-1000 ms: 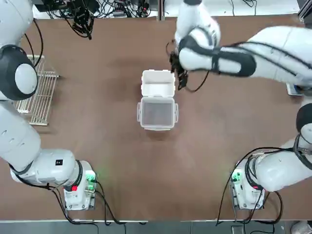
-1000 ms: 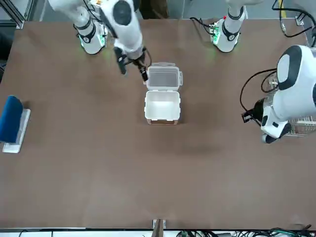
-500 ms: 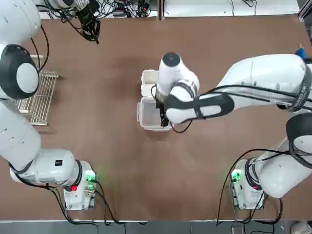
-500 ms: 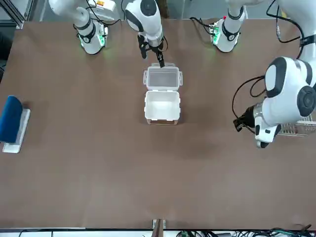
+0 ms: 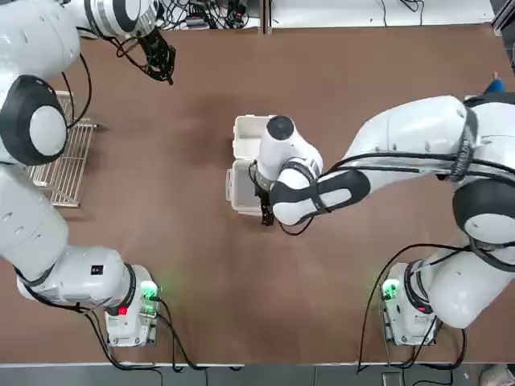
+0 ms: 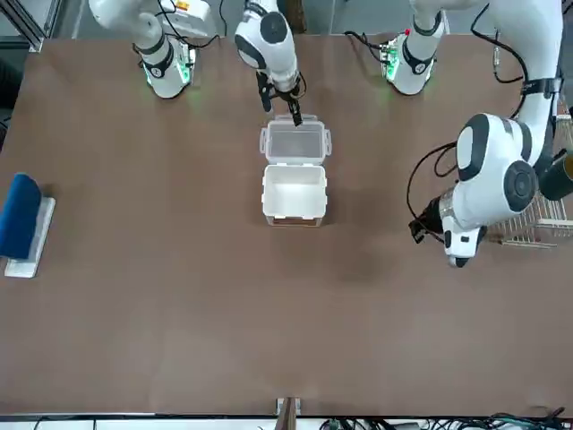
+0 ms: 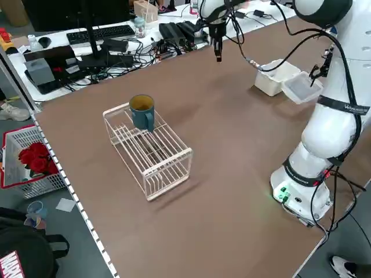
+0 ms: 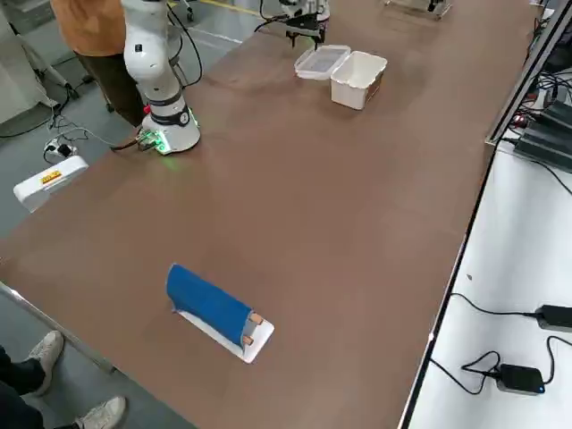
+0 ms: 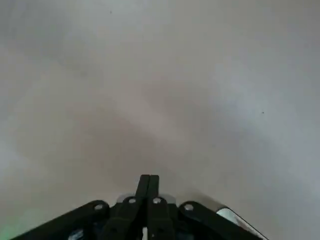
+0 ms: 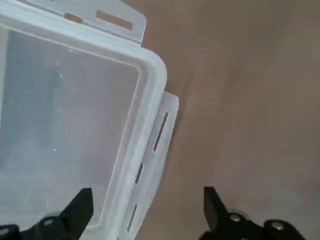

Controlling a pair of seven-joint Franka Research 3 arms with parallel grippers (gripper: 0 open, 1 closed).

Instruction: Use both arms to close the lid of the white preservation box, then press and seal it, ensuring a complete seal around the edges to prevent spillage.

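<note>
The black two-finger right gripper is hovering above the translucent, roughly square plastic lid, jaws standing apart, a slotted latch tab showing between them. The lid is lying open robot-side of the white plastic box; the black left gripper is waiting farther off, jaws together.

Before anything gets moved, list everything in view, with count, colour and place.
box: 1, white, open, mid-table
lid: 1, clear white, laid back beside the box, joined to it
rack: 1, white wire, table's left part
mug: 1, blue-green, on the rack
tray: 1, white, table's right part
cloth: 1, blue, over the tray
table: 1, brown, under all these
basket: 1, white with red rim, floor
keyboard: 1, black, side desk
arms: 2, white and black, table's near edge
left tool: dark, shut, above the table's far left
right tool: dark, open, above the lid
</note>
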